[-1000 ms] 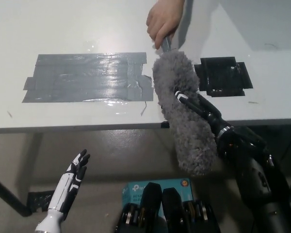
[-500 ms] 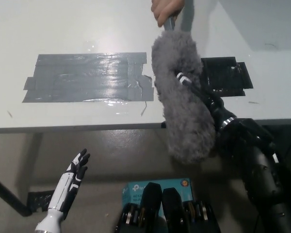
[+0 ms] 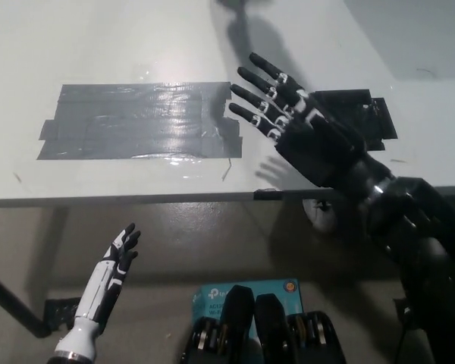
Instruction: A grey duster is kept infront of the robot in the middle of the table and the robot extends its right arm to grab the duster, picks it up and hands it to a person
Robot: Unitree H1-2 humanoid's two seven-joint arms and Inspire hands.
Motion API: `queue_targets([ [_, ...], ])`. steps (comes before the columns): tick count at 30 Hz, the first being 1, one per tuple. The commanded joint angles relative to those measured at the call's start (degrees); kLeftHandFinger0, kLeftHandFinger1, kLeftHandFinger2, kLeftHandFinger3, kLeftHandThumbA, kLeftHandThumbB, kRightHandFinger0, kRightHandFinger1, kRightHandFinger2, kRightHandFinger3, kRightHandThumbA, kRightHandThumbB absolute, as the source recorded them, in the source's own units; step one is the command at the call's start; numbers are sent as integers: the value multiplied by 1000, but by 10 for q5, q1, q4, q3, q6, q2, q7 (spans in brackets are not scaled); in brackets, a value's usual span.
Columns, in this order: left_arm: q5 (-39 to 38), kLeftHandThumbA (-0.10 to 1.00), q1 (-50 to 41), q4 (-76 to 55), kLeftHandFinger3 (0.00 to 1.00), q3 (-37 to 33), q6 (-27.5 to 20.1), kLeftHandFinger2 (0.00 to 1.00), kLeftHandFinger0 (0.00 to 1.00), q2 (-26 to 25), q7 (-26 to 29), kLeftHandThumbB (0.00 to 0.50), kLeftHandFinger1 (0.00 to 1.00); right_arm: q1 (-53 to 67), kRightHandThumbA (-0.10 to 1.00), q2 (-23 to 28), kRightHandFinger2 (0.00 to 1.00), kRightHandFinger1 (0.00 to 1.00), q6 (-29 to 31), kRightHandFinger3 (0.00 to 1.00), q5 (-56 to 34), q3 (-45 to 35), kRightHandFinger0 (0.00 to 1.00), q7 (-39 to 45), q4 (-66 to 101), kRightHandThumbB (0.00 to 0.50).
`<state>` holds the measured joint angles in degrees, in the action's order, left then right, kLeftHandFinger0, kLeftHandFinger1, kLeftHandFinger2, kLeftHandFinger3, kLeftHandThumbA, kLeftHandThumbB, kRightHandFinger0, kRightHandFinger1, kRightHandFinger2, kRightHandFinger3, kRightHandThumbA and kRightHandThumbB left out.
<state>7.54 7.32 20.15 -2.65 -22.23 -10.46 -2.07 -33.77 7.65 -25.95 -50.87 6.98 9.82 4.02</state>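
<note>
The duster is gone from view since the earlier frames: a second ago it hung from the black right hand with a person's hand gripping its handle at the far end, half a second ago it was lifted higher toward that person, and now neither the duster nor the person's hand shows anywhere. Only a dark shadow at the far edge of the table (image 3: 136,45) hints at something just outside the picture; what casts it cannot be told.

The right hand (image 3: 299,129) now hangs empty above the table, palm showing, its fingers (image 3: 262,95) spread wide and reaching toward the far-left. It sits just right of the grey tape patch (image 3: 140,121), with the fingertips over that patch's right end, and it partly covers the black tape square (image 3: 368,117) that lies further right of the grey patch.

The left hand (image 3: 120,254) rests low, well below the grey tape patch and in front of the table's near edge, fingers straight and slightly apart, holding nothing.

Judging from this, the handover looks done: the duster has left the robot's grasp and appears to be with the person. What likely remains is only drawing the right arm back.
</note>
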Motion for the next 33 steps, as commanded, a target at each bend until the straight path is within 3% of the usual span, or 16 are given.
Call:
queue_targets([
  [1,-4,1000,9,-10,1000,5,-16,1000,966,-12,-4,262,1000,38,985,25,1000,1000,39,1000,72,-8,1000,20,102,500],
  [4,-6,1000,10,-5,1000,6,-18,1000,971,-11,-2,259,1000,97,1000,34,1000,1000,83,1000,123,-13,1000,24,148,466],
  [9,-3,1000,1,-6,1000,8,-19,1000,983,-13,2,261,1000,174,1000,35,1000,1000,133,1000,200,-11,1000,16,172,466],
  [13,-2,1000,-7,-2,1000,7,-22,1000,999,-12,3,271,1000,229,1000,23,1000,1000,186,1000,254,-20,1000,2,141,427],
  [14,0,1000,-9,0,1000,6,-25,1000,1000,-11,4,276,1000,247,1000,16,1000,1000,205,1000,258,-26,1000,2,124,398],
  [18,19,1000,-12,3,1000,4,-36,1000,1000,-12,16,278,1000,275,1000,5,1000,1000,257,1000,299,-31,1000,-5,74,381],
  [19,23,1000,-13,4,1000,4,-39,1000,1000,-13,18,276,1000,278,1000,5,1000,1000,269,1000,310,-30,1000,-6,64,352],
  [20,36,1000,-15,5,1000,1,-44,1000,1000,-14,25,273,1000,281,1000,9,1000,1000,313,1000,352,-26,1000,-13,21,342],
  [25,46,1000,-24,0,1000,-1,-47,1000,1000,-13,32,295,1000,277,1000,16,1000,1000,364,1000,424,-14,1000,-40,-66,393],
  [29,38,1000,-22,-4,1000,3,-43,1000,1000,-10,26,338,1000,269,1000,29,1000,1000,382,1000,468,-3,1000,-49,-89,286],
  [31,39,1000,-22,-4,1000,4,-41,1000,1000,-10,27,346,1000,267,1000,29,1000,1000,387,1000,476,-2,1000,-50,-93,294],
  [32,39,1000,-22,-6,1000,5,-38,1000,1000,-9,28,352,1000,264,1000,30,1000,1000,389,1000,484,0,1000,-52,-97,341],
  [33,40,1000,-22,-7,1000,5,-37,1000,1000,-9,28,352,1000,263,1000,30,1000,1000,391,1000,487,1,1000,-52,-100,345],
])
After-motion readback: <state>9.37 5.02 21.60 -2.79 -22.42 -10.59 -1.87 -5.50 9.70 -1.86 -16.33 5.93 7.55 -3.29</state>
